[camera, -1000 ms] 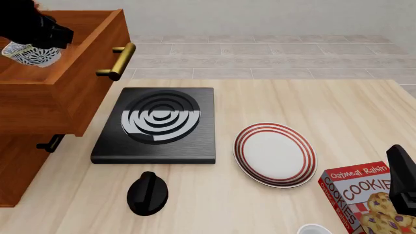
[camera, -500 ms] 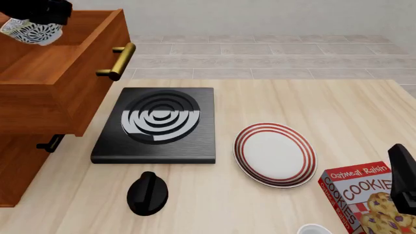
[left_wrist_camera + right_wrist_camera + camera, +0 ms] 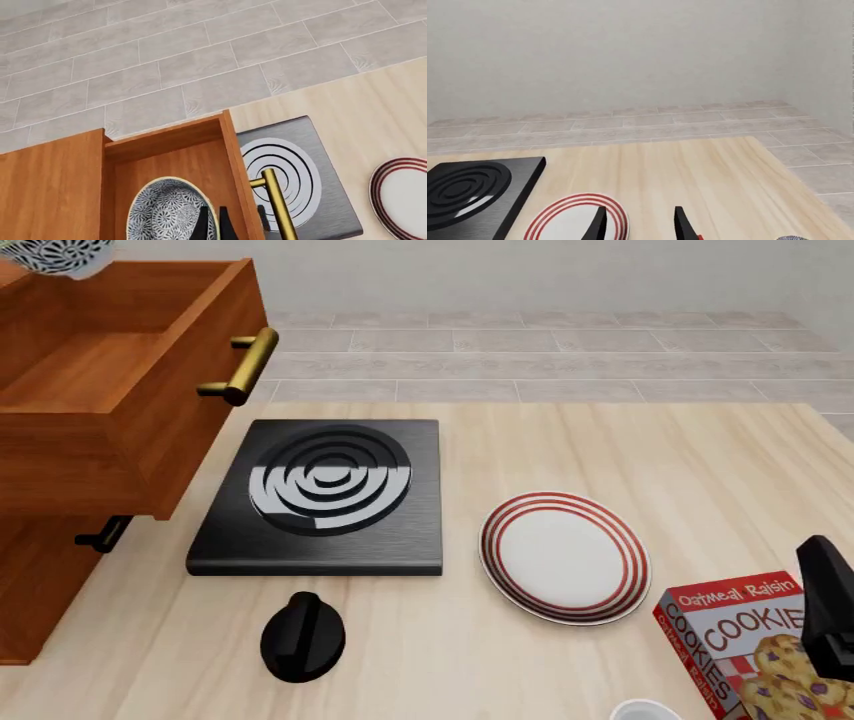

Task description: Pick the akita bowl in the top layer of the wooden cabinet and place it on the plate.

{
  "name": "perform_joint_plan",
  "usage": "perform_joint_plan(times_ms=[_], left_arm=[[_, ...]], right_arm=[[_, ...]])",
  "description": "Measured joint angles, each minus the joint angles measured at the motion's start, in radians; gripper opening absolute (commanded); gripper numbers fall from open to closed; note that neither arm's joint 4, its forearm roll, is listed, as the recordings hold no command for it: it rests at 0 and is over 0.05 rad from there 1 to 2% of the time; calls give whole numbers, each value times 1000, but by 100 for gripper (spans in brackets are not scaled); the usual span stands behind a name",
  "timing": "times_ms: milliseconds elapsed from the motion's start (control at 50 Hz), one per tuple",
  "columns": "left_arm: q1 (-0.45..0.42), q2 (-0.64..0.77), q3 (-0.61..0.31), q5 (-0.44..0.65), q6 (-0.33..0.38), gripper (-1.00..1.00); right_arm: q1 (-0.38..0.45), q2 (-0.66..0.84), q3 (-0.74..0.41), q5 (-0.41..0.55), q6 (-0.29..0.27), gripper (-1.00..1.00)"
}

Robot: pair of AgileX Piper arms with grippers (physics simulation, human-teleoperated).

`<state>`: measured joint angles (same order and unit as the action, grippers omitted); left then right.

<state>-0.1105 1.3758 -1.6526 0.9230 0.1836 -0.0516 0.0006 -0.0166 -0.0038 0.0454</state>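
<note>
Table: pale wood-grain surface carrying all items, with a tiled floor beyond its far edge.

Wooden cabinet: reddish-brown, standing at the table's left edge. Its top layer is pulled out, brass bar handle facing the table centre; the drawer floor seen from the front view is bare. A dark handle of a lower drawer shows beneath it.

Stove: black square unit with spiral rings, just right of the cabinet and partly under the open drawer's front.

Plate: white with red rings, right of the stove and close to it, nothing on it.

Cookie box: red, marked "Oatmeal Raisin Cookies", at the near right, just beside the plate.

Black knob-like object: on the table in front of the stove.

Akita bowl: raised above the open drawer; only its patterned underside shows at the front view's top left corner. In the left wrist view the left gripper has its two fingers closed together on the bowl's rim.

Right gripper: fingers spread apart, holding nothing, hovering near the plate's right side.
</note>
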Motion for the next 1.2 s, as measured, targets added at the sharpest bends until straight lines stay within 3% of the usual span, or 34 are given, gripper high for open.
perform_joint_plan(times_ms=[480,1200], left_arm=[[-79,-3,-123,18,-19,-100],[-223,7,-142,-21,-31,-100]], right_arm=[[-2,2,-2,0,0,100],[-5,13,-7,-8,5,100]])
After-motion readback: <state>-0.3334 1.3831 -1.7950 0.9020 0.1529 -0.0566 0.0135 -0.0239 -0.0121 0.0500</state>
